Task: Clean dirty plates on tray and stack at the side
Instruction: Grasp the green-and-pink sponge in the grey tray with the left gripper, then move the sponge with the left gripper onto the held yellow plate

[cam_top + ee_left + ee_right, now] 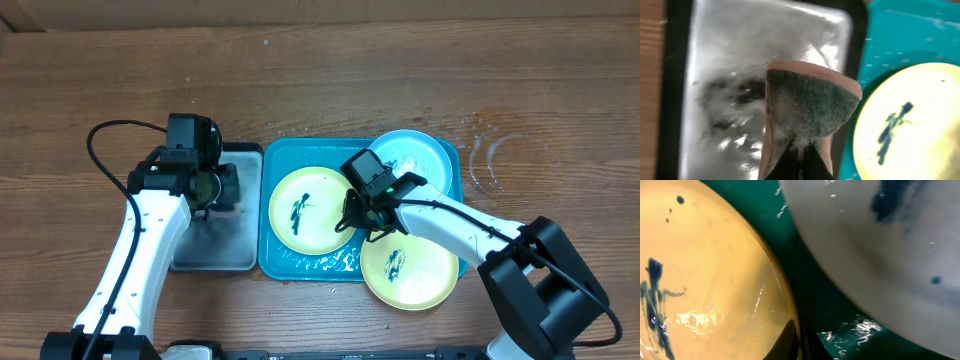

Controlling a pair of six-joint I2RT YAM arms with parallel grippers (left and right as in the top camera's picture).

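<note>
The teal tray [275, 255] holds a yellow-green plate [300, 205] with a black smear and a light blue plate [412, 152] at its back right. A second smeared yellow-green plate [415, 272] overhangs the tray's front right corner. My right gripper [358, 218] is shut on the right rim of the left yellow-green plate [705, 280], the rim pinched between its dark fingers [790, 340]. Another plate's pale smeared centre [890, 245] fills the upper right of that view. My left gripper [799, 162] is shut on a green-faced sponge [807, 107] above the grey tray.
A smaller black-rimmed grey tray [215, 250], wet and smudged dark [735, 95], lies left of the teal tray. Water glints on the teal tray's floor [860, 327]. Wet streaks [487, 160] mark the wooden table to the right.
</note>
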